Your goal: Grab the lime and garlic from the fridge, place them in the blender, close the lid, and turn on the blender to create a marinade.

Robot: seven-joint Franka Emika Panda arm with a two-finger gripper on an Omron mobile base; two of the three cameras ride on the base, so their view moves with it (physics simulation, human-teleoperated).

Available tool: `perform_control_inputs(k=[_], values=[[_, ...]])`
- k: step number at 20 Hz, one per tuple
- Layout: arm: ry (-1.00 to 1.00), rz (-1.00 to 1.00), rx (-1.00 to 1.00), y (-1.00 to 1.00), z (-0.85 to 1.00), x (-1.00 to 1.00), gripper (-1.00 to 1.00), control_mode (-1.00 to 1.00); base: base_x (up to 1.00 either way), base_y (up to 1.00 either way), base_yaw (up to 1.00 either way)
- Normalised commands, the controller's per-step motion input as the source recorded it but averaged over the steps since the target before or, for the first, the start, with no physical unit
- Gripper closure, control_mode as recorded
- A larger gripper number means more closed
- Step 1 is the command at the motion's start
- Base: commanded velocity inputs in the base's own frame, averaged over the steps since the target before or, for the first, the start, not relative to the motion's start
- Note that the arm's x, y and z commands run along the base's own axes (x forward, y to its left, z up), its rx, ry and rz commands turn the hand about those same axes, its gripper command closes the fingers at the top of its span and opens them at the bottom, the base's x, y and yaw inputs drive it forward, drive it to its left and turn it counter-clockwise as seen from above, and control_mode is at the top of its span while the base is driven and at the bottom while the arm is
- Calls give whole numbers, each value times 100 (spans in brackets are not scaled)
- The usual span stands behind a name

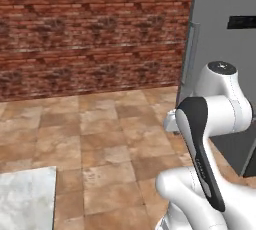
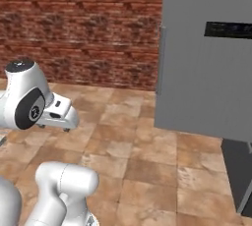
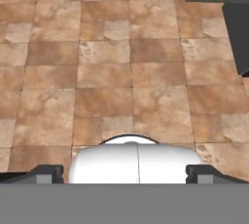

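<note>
Fridge (image 2: 206,68) ahead right, door open; lime, garlic presumably inside, unseen. Gripper (image 3: 124,173) points down at tile floor (image 3: 107,72), fingers (image 3: 46,173) spread wide, empty. Risk: arm folded near fridge, could clip door edge reaching inside; misjudged approach bumps open door.

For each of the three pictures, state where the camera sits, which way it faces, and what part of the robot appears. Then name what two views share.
Left base view: behind the arm's left, facing the brick wall; the arm rises lower right.
Right base view: behind the arm's right, facing the fridge; the arm rises lower left.
Hand view: on the hand, looking down at the tiled floor; the open gripper sits at the bottom.
Both base views share wall, floor and fridge.
</note>
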Motion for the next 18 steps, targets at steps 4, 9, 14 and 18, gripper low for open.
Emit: perform_control_inputs(k=[4,9,14,18], values=[[0,0,0,0,0,0,-100,100,100,25,-17],[0,0,0,0,0,0,-100,100,100,22,-19],[0,0,0,0,0,0,-100,100,100,55,-22],[0,0,0,0,0,0,-100,100,100,45,-29]])
